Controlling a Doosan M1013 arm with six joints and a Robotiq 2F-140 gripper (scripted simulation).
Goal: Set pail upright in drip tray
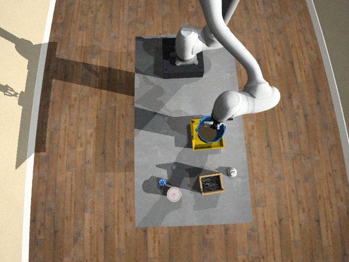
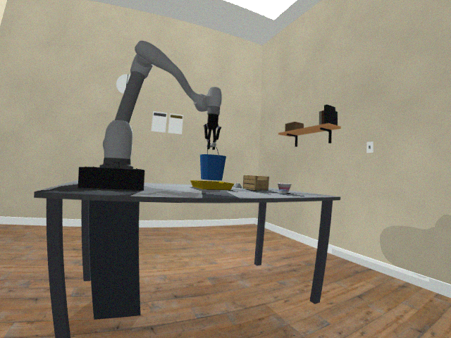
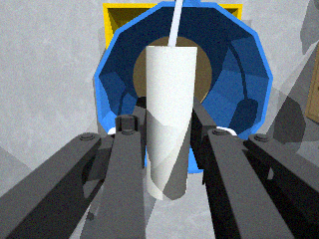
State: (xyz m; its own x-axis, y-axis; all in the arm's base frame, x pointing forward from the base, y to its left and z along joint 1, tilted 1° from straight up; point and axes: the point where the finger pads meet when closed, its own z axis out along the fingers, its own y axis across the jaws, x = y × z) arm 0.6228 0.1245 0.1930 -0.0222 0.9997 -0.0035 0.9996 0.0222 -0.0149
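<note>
A blue pail (image 2: 212, 166) (image 1: 210, 132) with a brown inside hangs upright over the yellow drip tray (image 2: 211, 184). Its base sits about level with the tray's rim in the side view, and I cannot tell whether it touches the floor. My gripper (image 2: 211, 144) is shut on the white grip (image 3: 169, 119) of the pail's wire handle, straight above the pail. In the overhead view the pail covers most of the tray (image 1: 206, 144), toward its far right. In the wrist view the pail (image 3: 184, 85) fills the middle and a yellow tray corner (image 3: 117, 15) shows behind it.
A wooden crate (image 1: 211, 183) of dark parts stands nearer the table's front. A small white jar (image 1: 231, 172), a pink-rimmed bowl (image 1: 173, 194) and a blue ball (image 1: 162, 182) lie near it. The arm's black base (image 1: 180, 61) is at the back.
</note>
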